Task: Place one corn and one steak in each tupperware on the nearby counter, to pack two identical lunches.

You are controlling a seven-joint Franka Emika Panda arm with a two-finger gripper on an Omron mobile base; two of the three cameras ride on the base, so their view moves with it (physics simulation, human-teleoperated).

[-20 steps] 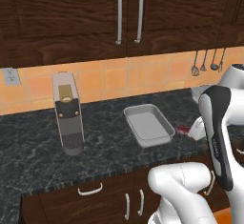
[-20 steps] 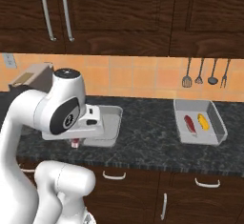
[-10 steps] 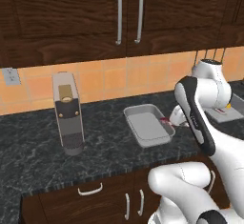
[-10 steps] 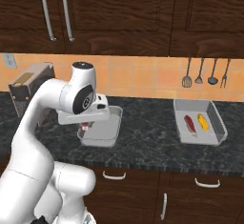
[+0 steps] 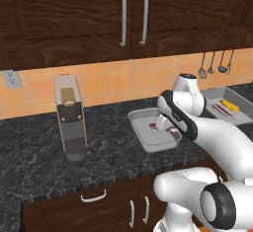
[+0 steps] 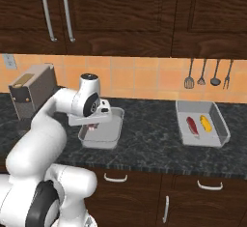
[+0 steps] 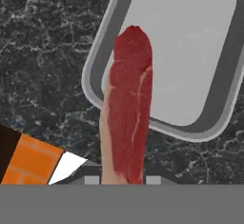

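Note:
My gripper [image 7: 122,180] is shut on a steak [image 7: 128,118], a long red strip that hangs from the fingers over the rim and floor of a light-grey tupperware [image 7: 190,51]. From the left base view the gripper [image 5: 160,125] hovers just above this tupperware [image 5: 155,141] on the counter [image 5: 113,152], with the steak [image 5: 152,126] beneath it. The right base view has the same gripper [image 6: 94,124] over the tupperware [image 6: 108,135]. A second tupperware [image 6: 212,136] to the right holds one steak [image 6: 191,124] and one corn [image 6: 206,123].
A grey coffee machine [image 5: 69,120] stands on the counter left of the near tray. Cooking utensils [image 6: 207,74] hang on the orange tiled wall above the far tray. Dark wall cabinets run overhead, and drawers with silver handles sit below the counter edge.
The arm has swung left from beside the near tupperware's right edge until it is above the tray, carrying the steak with it. The gripper stayed shut.

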